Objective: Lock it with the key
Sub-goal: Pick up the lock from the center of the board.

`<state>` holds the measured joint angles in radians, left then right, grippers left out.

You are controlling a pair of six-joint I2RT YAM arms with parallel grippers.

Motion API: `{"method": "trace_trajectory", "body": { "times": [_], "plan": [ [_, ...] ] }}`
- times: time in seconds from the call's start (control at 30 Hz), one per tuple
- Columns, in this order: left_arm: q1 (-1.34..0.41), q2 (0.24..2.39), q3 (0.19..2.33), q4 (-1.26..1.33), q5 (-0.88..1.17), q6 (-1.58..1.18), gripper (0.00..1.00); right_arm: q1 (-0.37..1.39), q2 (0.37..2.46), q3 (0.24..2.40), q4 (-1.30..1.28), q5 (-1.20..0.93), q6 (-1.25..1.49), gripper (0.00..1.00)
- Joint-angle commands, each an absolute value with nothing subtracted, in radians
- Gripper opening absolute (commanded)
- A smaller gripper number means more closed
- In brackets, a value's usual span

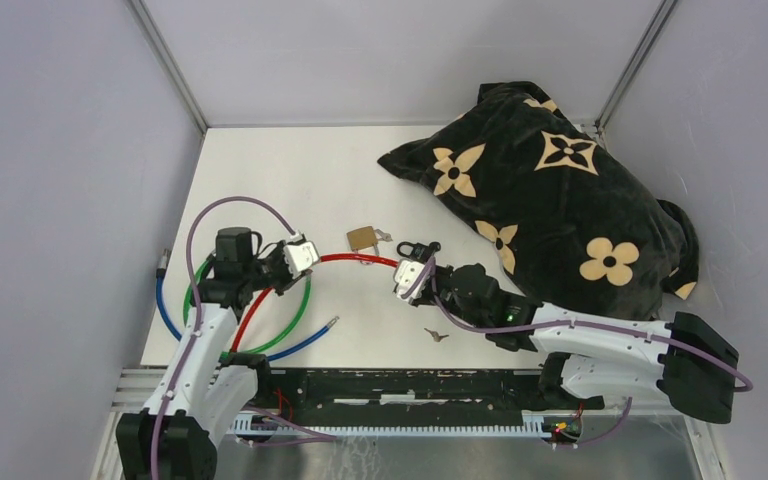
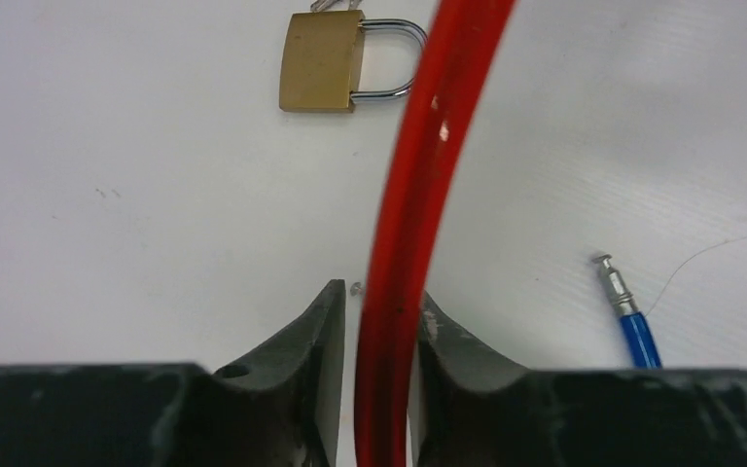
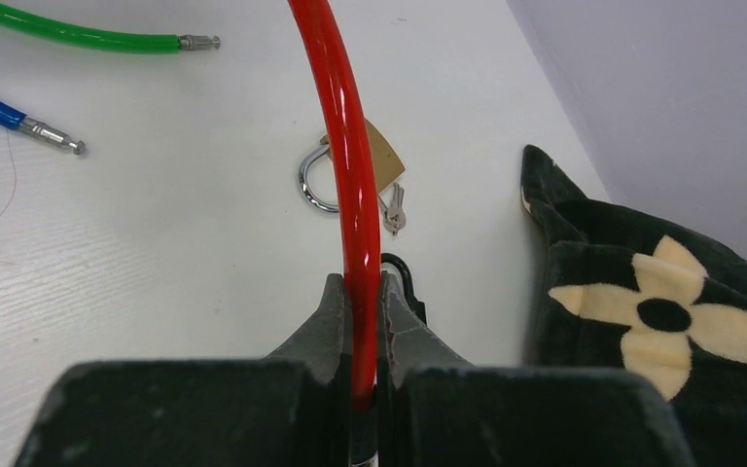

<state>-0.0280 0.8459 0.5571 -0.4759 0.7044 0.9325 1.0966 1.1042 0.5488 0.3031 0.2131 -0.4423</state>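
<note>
Right pincer is clenched on the red cable, which runs straight out between its fingers and arches left, off the table. Left pincer straddles the same cable farther along. Its jaws are part-way apart, one finger against the cable with a gap at the other, so it is not gripping yet. A hold at two places would likely steady the cable for the lock. The brass padlock lies on the table just beyond the cable's middle, small keys at its body. A black padlock sits just far of the right pincer, and a loose key lies near of it. Green and blue cables rest to the left.
</note>
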Motion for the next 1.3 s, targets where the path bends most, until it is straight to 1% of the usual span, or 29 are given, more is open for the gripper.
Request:
{"method": "trace_trajectory", "body": {
  "times": [0.0,0.03,0.07,0.13,0.17,0.2,0.27,0.33,0.4,0.47,0.53,0.7,0.8,1.07,1.27],
  "plan": [
    [-0.045,0.822,0.546,-0.415,0.715,1.016,0.2,1.092,1.065,0.536,0.412,0.166,-0.439,0.0],
    [-0.047,0.814,0.547,-0.423,0.719,1.026,0.09,1.091,1.065,0.534,0.412,0.163,-0.436,0.0],
    [-0.049,0.806,0.549,-0.427,0.723,1.032,0.03,1.092,1.065,0.53,0.411,0.161,-0.432,0.0],
    [-0.05,0.786,0.566,-0.426,0.73,1.034,0.02,1.087,1.064,0.527,0.402,0.147,-0.419,0.01],
    [-0.049,0.775,0.579,-0.42,0.731,1.031,0.02,1.081,1.062,0.534,0.386,0.128,-0.405,0.13],
    [-0.049,0.763,0.595,-0.415,0.735,1.034,0.02,1.072,1.061,0.545,0.358,0.1,-0.391,0.29],
    [-0.05,0.744,0.627,-0.4,0.742,1.042,0.02,1.05,1.054,0.577,0.3,0.011,-0.36,0.52],
    [-0.049,0.732,0.662,-0.392,0.754,1.054,0.02,1.027,1.047,0.62,0.237,-0.129,-0.345,0.62],
    [-0.05,0.721,0.694,-0.407,0.776,1.089,0.02,1.001,1.045,0.675,0.157,-0.263,-0.344,0.66],
    [-0.051,0.703,0.719,-0.459,0.818,1.188,0.02,0.98,1.044,0.736,0.079,-0.382,-0.355,0.7],
    [-0.053,0.68,0.727,-0.498,0.848,1.28,0.02,0.959,1.04,0.775,0.019,-0.47,-0.369,0.71],
    [-0.063,0.649,0.757,-0.5,0.886,1.353,0.02,0.889,1.047,0.817,-0.047,-0.598,-0.383,0.74],
    [-0.067,0.647,0.789,-0.5,0.899,1.358,0.02,0.862,1.078,0.84,-0.053,-0.66,-0.379,0.75],
    [-0.079,0.641,0.812,-0.5,0.905,1.321,0.02,0.861,1.253,0.914,-0.078,-0.867,-0.327,0.77],
    [-0.081,0.635,0.804,-0.5,0.907,1.314,0.02,0.862,1.319,0.893,-0.008,-0.915,-0.263,0.74]
  ]
}}
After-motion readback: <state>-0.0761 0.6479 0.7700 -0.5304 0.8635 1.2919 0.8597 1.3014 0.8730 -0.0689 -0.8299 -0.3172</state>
